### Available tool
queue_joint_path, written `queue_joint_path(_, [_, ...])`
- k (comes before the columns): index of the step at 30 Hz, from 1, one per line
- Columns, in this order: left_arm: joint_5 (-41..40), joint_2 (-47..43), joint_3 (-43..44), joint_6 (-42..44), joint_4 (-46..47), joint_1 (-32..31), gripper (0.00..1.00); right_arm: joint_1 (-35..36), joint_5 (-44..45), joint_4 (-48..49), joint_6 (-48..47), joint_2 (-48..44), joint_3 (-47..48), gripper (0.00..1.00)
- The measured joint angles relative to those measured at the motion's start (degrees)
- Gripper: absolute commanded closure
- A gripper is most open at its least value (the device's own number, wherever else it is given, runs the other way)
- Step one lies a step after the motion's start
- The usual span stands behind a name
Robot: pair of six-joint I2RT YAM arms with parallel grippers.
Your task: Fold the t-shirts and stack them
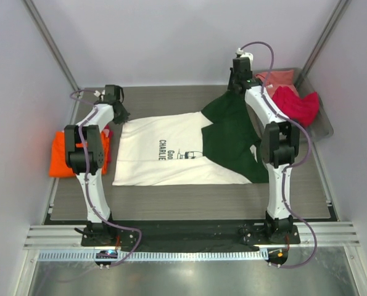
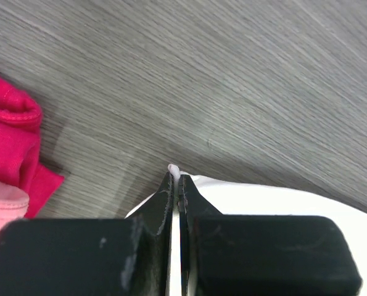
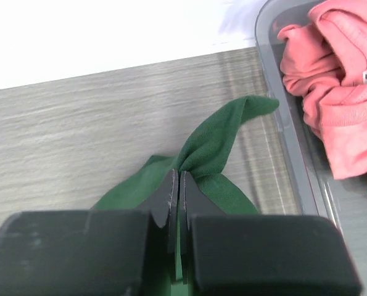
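In the top view both arms reach up the frame from their bases at the bottom edge. The left arm's elbow is bent at the left and the right arm is stretched towards the upper right. The left gripper [image 2: 175, 176] is closed tight on a white corner of the cream t-shirt [image 1: 171, 151], low over the table [image 1: 189, 200]. The right gripper [image 3: 177, 180] is pinched shut on a bunched fold of the green sleeve [image 3: 217, 139]. The cream t-shirt lies flat across the middle of the table with its print facing up. Bare wood shows above it and along its lower edge. At the left edge an orange t-shirt [image 1: 60, 157] lies folded beside the left arm. In the left wrist view a pink t-shirt [image 2: 3, 206] and a crimson fold [image 2: 10, 132] sit near the fingers. At the upper right a grey tray [image 3: 288, 132] holds a salmon t-shirt [image 3: 340, 92] and a crimson t-shirt [image 1: 297, 105], both crumpled. The green sleeve ends just beside the tray's rim.
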Motion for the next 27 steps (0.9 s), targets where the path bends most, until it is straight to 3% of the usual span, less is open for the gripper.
queue_joint_path(11, [0.2, -6.9, -6.3, 0.0, 2.6, -0.2, 1.00, 0.1, -2.1, 3.3, 1.5, -10.6, -18.8, 0.99])
queue_joint_path(27, [1.8, -13.2, -16.7, 0.7, 12.8, -0.3, 1.00, 2.1, -0.3, 8.0, 2.3, -35.6, -45.7, 0.99])
